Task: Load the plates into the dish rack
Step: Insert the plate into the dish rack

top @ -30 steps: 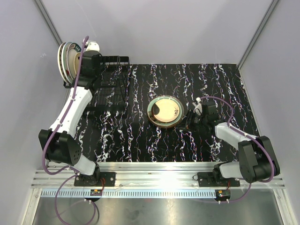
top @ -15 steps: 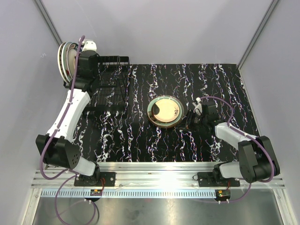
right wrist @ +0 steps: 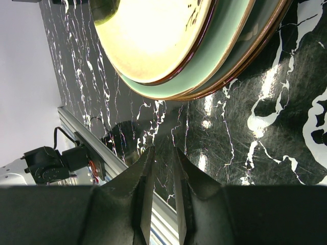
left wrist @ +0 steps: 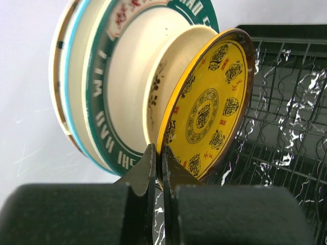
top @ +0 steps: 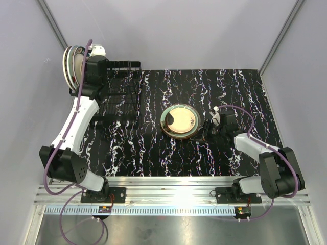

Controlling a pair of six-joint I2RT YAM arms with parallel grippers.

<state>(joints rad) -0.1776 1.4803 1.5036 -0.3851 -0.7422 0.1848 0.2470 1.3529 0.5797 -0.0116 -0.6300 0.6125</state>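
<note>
My left gripper (left wrist: 159,154) is shut on the lower rim of a yellow plate (left wrist: 212,97), which stands on edge and tilted at the left end of the black wire dish rack (left wrist: 288,107). Behind it stand a teal-rimmed plate (left wrist: 97,97) and further upright plates (top: 70,64). On the table lies a stack of plates (top: 180,121) with a pale green one (right wrist: 219,56) under the top plate. My right gripper (right wrist: 162,153) sits low on the table just right of that stack, its jaws a little apart with nothing between them.
The dish rack (top: 122,92) sits at the far left of the black marbled tabletop (top: 230,97). Grey walls close in the left, back and right sides. An aluminium rail (top: 173,196) with the arm bases runs along the near edge.
My left arm has shifted slightly toward the far left with the yellow plate. The right arm has not moved.
</note>
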